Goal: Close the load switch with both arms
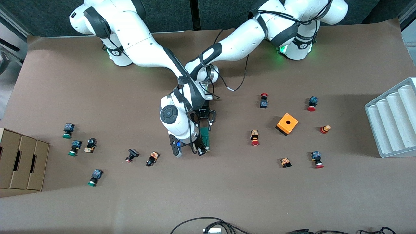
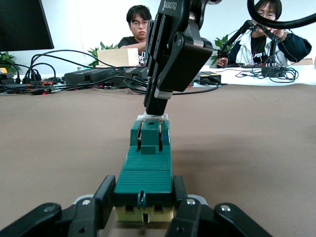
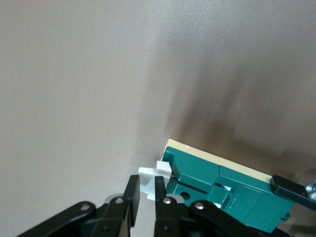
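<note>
The dark-green load switch [image 1: 205,136] lies flat mid-table, seen along its length in the left wrist view [image 2: 147,168]. My left gripper [image 1: 205,127] is shut on the end farther from the front camera, one finger [image 2: 104,193] pressed against each side. The white sliding piece [image 2: 150,117] sticks out at the nearer end. My right gripper [image 1: 201,150] comes down on that end [image 2: 155,106], jaws shut to a narrow slit. In the right wrist view its tips [image 3: 145,180] stand right against the white piece [image 3: 148,174] beside the green body [image 3: 227,190].
An orange cube with a hole [image 1: 287,123] and red-capped push buttons [image 1: 255,138] lie toward the left arm's end. Green-capped buttons [image 1: 68,130] and a cardboard box [image 1: 21,162] sit toward the right arm's end. A white ridged tray [image 1: 393,120] stands at the left arm's end.
</note>
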Robot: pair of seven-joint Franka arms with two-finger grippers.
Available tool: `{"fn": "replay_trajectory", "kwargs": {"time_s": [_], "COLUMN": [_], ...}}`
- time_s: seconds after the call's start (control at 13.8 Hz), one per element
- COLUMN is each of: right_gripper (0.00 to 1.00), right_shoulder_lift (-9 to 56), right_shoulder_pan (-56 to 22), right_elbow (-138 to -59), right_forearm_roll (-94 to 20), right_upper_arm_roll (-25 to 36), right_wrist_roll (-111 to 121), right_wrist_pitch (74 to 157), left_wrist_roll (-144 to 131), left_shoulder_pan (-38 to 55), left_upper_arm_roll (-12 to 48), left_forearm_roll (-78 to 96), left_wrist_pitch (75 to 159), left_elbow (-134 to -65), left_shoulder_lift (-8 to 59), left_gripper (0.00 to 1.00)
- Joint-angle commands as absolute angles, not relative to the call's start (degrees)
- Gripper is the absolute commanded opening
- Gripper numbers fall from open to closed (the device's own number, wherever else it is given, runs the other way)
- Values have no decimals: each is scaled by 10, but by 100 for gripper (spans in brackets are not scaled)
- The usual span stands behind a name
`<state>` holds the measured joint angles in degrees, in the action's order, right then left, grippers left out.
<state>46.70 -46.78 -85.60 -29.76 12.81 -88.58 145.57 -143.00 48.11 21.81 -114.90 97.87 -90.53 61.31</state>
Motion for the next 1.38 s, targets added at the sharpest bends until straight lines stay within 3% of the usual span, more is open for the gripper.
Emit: {"fn": "replay_trajectory", "kwargs": {"time_s": [0.0, 0.15, 0.22, 0.36, 0.58, 0.94, 1.02, 1.16, 1.31], "right_gripper": [23, 29, 65, 100, 100, 100, 100, 100, 100], "right_shoulder_lift": [484, 465, 447, 411, 341, 137, 99, 36, -7], "right_shoulder_pan": [-463, -453, -442, -431, -384, -308, -285, -188, -95], "right_elbow": [-838, -838, -838, -845, -859, -1006, -1020, -1030, -1030], "right_forearm_roll": [-317, -316, -312, -281, -216, -205, -181, -132, -99], "right_upper_arm_roll": [129, 130, 130, 130, 128, 120, 118, 58, 15], "right_wrist_roll": [-879, -875, -871, -854, -807, -580, -532, -421, -291], "right_wrist_pitch": [1449, 1418, 1398, 1389, 1312, 1228, 1193, 1108, 1037], "left_wrist_roll": [-1430, -1430, -1430, -1430, -1430, -1429, -1424, -1419, -1419], "left_shoulder_pan": [483, 483, 483, 483, 483, 483, 483, 483, 483], "left_upper_arm_roll": [215, 215, 215, 215, 215, 215, 215, 215, 215], "left_forearm_roll": [-1147, -1147, -1147, -1147, -1147, -1147, -1147, -1147, -1147], "left_wrist_pitch": [972, 972, 972, 972, 972, 972, 972, 973, 973], "left_elbow": [-917, -917, -917, -917, -917, -917, -917, -915, -915], "left_shoulder_lift": [605, 606, 605, 605, 605, 604, 603, 601, 601], "left_gripper": [54, 54, 54, 54, 54, 55, 60, 95, 100]}}
